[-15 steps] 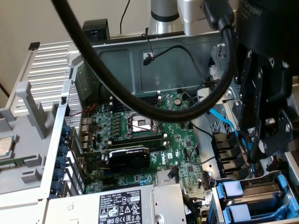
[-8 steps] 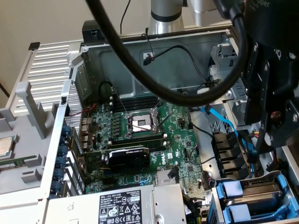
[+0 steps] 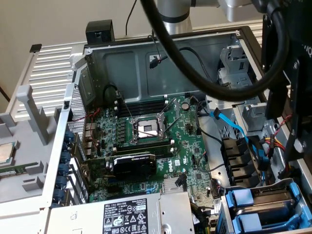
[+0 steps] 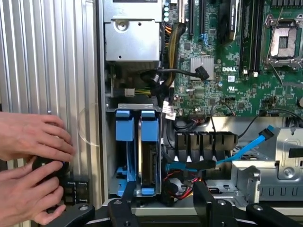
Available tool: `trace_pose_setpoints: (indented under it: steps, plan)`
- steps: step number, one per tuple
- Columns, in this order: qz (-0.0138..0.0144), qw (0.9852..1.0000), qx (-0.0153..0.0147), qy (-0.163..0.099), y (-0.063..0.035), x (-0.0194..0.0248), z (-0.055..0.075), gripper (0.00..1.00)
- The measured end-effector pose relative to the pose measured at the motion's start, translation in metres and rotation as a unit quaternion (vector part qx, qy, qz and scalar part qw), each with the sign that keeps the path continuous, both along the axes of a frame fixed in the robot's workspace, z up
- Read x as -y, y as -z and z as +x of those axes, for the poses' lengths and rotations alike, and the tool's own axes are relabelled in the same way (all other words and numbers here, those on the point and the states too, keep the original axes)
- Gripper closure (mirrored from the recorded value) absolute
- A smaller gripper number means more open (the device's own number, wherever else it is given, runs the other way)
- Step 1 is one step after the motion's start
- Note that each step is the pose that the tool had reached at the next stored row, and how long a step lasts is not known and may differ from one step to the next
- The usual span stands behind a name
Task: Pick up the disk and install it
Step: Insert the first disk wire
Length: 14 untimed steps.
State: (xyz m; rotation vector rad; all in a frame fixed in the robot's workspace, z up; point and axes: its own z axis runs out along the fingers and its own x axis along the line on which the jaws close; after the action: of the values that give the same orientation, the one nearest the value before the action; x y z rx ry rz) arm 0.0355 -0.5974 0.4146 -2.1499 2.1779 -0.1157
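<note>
Standing on edge in the metal drive cage (image 4: pixel 135 107) at a corner of the open grey computer case (image 3: pixel 146 63), the disk (image 4: pixel 149 130) (image 3: pixel 245 197), a dark-sided hard drive framed in a bright blue plastic carrier, fills the slot nearer the motherboard with its blue front facing outward. A second blue carrier (image 4: pixel 125 127) (image 3: pixel 248 223) sits just beside it in the neighbouring slot.

The gripper (image 4: pixel 165 208) hovers near the cage. Its black fingers (image 4: pixel 124 210) are spread well apart and grasp nothing; the disk is free of them.

Beyond the cage, a flat blue data cable (image 4: pixel 246 146) (image 3: pixel 234 124) crosses black connector blocks (image 4: pixel 203 144). The green motherboard (image 4: pixel 213 90) (image 3: pixel 185 146) carries a metal-framed processor socket (image 3: pixel 146 127) and a black graphics card (image 3: pixel 134 165). A silver box-shaped power supply (image 4: pixel 132 42) (image 3: pixel 146 214) lies next to the cage.

Outside the case, over a ribbed grey panel (image 4: pixel 47 56), are a person's two hands, one (image 4: pixel 33 137) and the other (image 4: pixel 26 191). They close around a small dark round object (image 4: pixel 49 165).
</note>
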Motion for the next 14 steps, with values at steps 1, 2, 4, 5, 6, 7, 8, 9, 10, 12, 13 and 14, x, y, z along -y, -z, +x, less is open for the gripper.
trace_pose_setpoints:
  steps: [1,2,4,5,6,7,8,9,10,12,13,14]
  plan:
    - [0.0001,1.0,0.0,0.002,0.0007,-0.0003,0.001,0.41]
    - [0.0001,1.0,0.0,0.004,0.0016,-0.0004,0.002,0.41]
    - [0.0001,0.9999,0.0,0.014,0.0033,-0.0005,0.002,0.41]
    - [0.0003,0.9998,0.0,0.019,0.0041,-0.0006,0.002,0.41]
    - [0.001,0.9997,0.0,0.023,0.0047,-0.0006,0.002,0.41]
    - [0.0019,0.9996,0.0,0.026,0.0053,-0.0006,0.003,0.41]
    - [0.0021,0.9996,0.0,0.028,0.0059,-0.0012,0.004,0.41]
    - [0.0021,0.9996,-0.0001,0.028,0.0062,-0.0024,0.006,0.41]
    - [0.002,0.9996,-0.0003,0.028,0.0062,-0.0036,0.008,0.41]
    - [0.0021,0.9996,-0.0003,0.028,0.0064,-0.0071,0.013,0.41]
    - [0.0021,0.9996,-0.0003,0.028,0.0064,-0.0094,0.016,0.41]
    - [0.002,0.9996,-0.0003,0.028,0.0064,-0.0117,0.018,0.41]
